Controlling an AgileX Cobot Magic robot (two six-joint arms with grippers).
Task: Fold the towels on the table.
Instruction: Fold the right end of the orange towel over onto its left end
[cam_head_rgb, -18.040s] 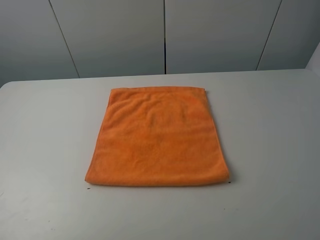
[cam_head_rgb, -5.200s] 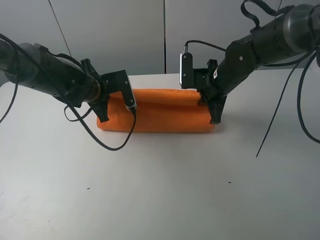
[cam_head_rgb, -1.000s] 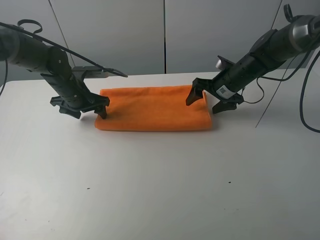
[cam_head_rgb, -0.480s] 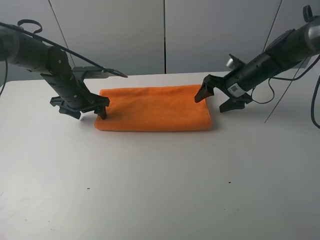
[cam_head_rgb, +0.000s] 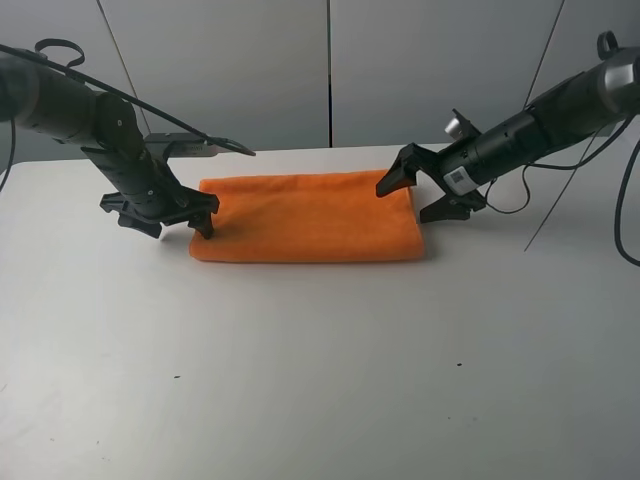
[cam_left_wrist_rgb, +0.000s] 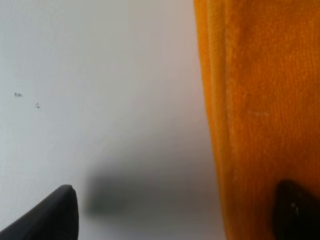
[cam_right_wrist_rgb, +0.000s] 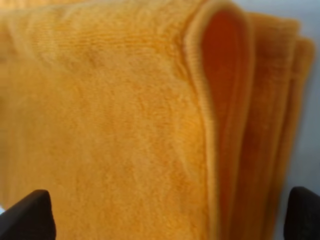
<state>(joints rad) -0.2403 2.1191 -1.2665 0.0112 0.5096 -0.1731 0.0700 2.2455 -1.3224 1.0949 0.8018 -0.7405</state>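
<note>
The orange towel (cam_head_rgb: 308, 217) lies folded into a long strip on the white table (cam_head_rgb: 320, 380), near its far edge. My left gripper (cam_head_rgb: 170, 224) is open and empty at the strip's left end. In the left wrist view one finger (cam_left_wrist_rgb: 295, 212) is over the towel's edge (cam_left_wrist_rgb: 260, 100) and the other is over bare table. My right gripper (cam_head_rgb: 408, 200) is open and empty at the strip's right end, with one finger over the cloth and one beside it. The right wrist view shows the layered folds (cam_right_wrist_rgb: 125, 100) between the open jaws.
Grey panel walls (cam_head_rgb: 330, 70) stand behind the table's far edge. Cables (cam_head_rgb: 560, 170) hang from the right arm over the table's right side. Tiny dark specks (cam_head_rgb: 177, 377) dot the white surface in front of the towel.
My right gripper has moved far and come down over the strip's right end, still open. The left arm has also moved far and come down, and the towel has been folded into a strip.
</note>
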